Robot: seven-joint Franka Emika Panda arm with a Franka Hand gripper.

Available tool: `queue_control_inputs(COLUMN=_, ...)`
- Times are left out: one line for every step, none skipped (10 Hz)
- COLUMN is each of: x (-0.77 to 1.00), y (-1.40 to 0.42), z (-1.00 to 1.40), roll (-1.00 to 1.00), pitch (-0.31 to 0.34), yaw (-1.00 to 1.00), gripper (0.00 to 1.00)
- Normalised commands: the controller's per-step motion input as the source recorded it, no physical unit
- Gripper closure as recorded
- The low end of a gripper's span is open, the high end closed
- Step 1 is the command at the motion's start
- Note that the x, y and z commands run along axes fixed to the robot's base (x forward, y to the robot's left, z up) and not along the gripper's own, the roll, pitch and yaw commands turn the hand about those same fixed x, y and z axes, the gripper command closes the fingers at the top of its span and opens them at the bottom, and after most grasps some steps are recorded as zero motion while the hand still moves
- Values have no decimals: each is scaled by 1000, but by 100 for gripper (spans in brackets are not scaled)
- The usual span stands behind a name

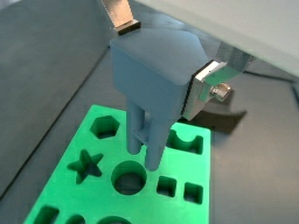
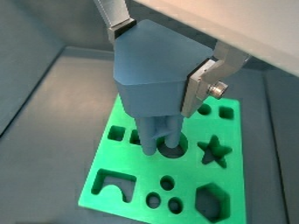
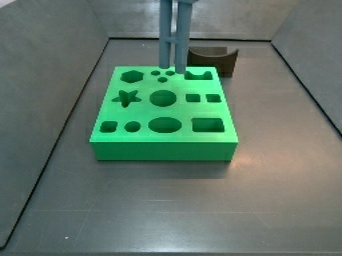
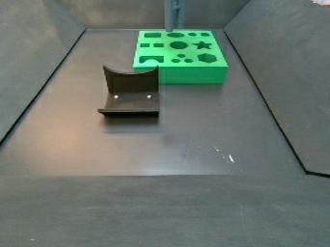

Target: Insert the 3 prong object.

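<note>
My gripper (image 1: 163, 52) is shut on the 3 prong object (image 1: 152, 74), a blue-grey bar held upright between the silver fingers (image 1: 208, 84); it shows the same way in both wrist views (image 2: 158, 74). Its prongs (image 2: 163, 140) point down at the top of the green holed block (image 2: 128, 188), close to a round hole (image 1: 128, 181). In a side view the bar (image 3: 174, 30) comes down to the far edge of the green block (image 3: 163, 140), just behind three small holes (image 3: 160, 73). I cannot tell whether the tips touch. The gripper itself is out of both side views.
A dark brown curved block (image 4: 129, 92) stands on the dark floor, apart from the green block (image 4: 180, 68); it also shows behind the block (image 3: 211, 60). Grey walls close in the floor.
</note>
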Motion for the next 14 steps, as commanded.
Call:
queue_control_inputs(x=0, y=134, z=-109, roll=0, pitch=-34, yaw=-883, gripper=100)
queue_control_inputs(x=-137, y=463, z=-180, roll=0, pitch=0, yaw=-549, gripper=100)
queue_control_inputs(x=-289, y=606, z=-191, roll=21, pitch=-50, yaw=-371, gripper=100)
queue_control_inputs(x=-437, y=614, z=-280, roll=56, pitch=-126, yaw=-314, gripper=100)
queue_control_inputs(x=-389, y=589, z=-400, roll=79, pitch=-147, yaw=-351, gripper=100)
queue_control_inputs(x=-183, y=206, z=-389, roll=29, pitch=-166, yaw=-811, gripper=100)
queue_control_inputs(x=0, y=323, z=-449, roll=0, pitch=-174, yaw=-680, gripper=100)
queue_control_inputs(x=-100, y=234, z=-271, roll=0, pitch=-117, yaw=-231, gripper=100)
queue_control_inputs(x=0, y=97, z=-280, roll=0, pitch=-71, yaw=-209, gripper=100)
queue_control_inputs(x=74, y=26, z=-326, roll=0, pitch=-80, yaw=-411, gripper=100)
queue_control_inputs(x=266, y=-37, z=-354, roll=-83, pitch=-97, yaw=-514, gripper=100)
queue_control_inputs(x=251, y=0, z=-369, roll=-64, pitch=-110, yaw=-511, gripper=100)
queue_control_inputs(x=146, y=0, z=-569, roll=0, pitch=-193, yaw=-460, gripper=100)
queue_control_inputs(x=0, y=11, z=-714, roll=0, pitch=-211, yaw=-274, gripper=100)
